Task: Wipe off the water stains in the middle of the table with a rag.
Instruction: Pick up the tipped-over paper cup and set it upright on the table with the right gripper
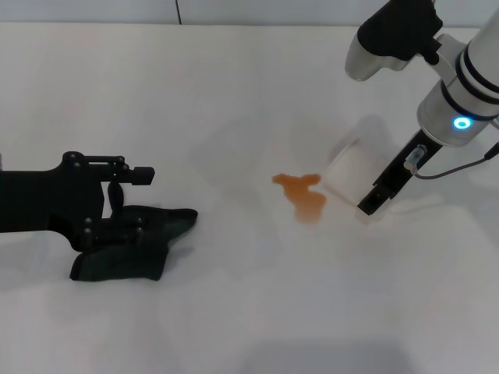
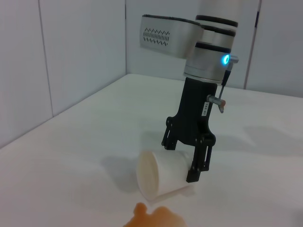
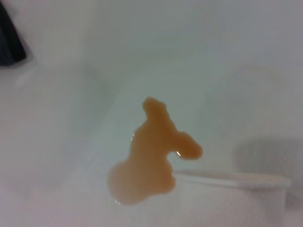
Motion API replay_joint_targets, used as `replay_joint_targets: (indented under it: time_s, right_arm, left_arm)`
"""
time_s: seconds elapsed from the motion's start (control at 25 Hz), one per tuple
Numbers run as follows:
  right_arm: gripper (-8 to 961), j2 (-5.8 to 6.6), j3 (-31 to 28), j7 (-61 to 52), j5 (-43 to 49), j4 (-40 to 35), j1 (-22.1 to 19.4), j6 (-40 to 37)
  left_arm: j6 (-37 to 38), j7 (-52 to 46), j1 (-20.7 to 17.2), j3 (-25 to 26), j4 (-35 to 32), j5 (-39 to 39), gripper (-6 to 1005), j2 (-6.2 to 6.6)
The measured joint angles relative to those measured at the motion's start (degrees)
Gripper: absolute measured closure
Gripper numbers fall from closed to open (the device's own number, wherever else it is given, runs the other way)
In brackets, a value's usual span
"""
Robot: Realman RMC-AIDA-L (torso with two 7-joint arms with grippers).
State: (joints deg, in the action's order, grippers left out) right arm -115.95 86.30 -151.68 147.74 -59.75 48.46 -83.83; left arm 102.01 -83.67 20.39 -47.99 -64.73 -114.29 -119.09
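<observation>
The water stains (image 1: pixel 301 195) are seen as an orange-brown blotch of irregular shape, lying unwiped on the table (image 1: pixel 234 312), so the wiping itself is judged not yet begun. Just beside the stains, on the side toward the robot's right, an opaque white cup (image 1: pixel 352 173) lies tipped over with its open mouth turned to the blotch; in the right wrist view its rim (image 3: pixel 236 178) is seen touching or nearly touching the edge of the liquid (image 3: pixel 151 153). The cup is gripped by the right gripper (image 2: pixel 189 158), whose jaws are closed across its wall near the base end. Well apart from the stains, toward the robot's left, the rag (image 1: pixel 132 241) lies crumpled on the table, dark and dry-looking. The left gripper (image 1: pixel 117 210) is held well above the rag and is not in contact with it, so its jaws are not closed on the cloth. What is judged to remain: the rag to be secured, carried across to the stains, and drawn over them.
</observation>
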Motion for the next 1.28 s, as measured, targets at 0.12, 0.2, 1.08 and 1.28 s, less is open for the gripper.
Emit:
replay_joint_targets:
  time_s: [0.12, 0.2, 1.08, 1.28]
  right_arm:
    - [210, 0.14, -0.1, 0.1, -0.4, -0.3, -0.1, 0.1]
    - [212, 0.18, -0.2, 0.1, -0.4, -0.3, -0.1, 0.1]
    - [300, 0.65, -20.8, 20.8, -18.6, -16.2, -16.2, 1.7]
    - [302, 0.69, -24.5, 34.7, -31.5, -12.6, -21.4, 6.3]
  left_arm:
    - [0.0, 0.0, -0.1, 0.0, 0.0, 0.0, 359, 0.00]
    - [-0.1, 0.1, -0.1, 0.0, 0.0, 0.0, 359, 0.00]
    - [0.0, 2.5, -2.4, -0.1, 1.8, 4.2, 359, -0.13]
    - [0.1, 2.4, -2.4, -0.8, 2.6, 5.4, 358, -0.16]
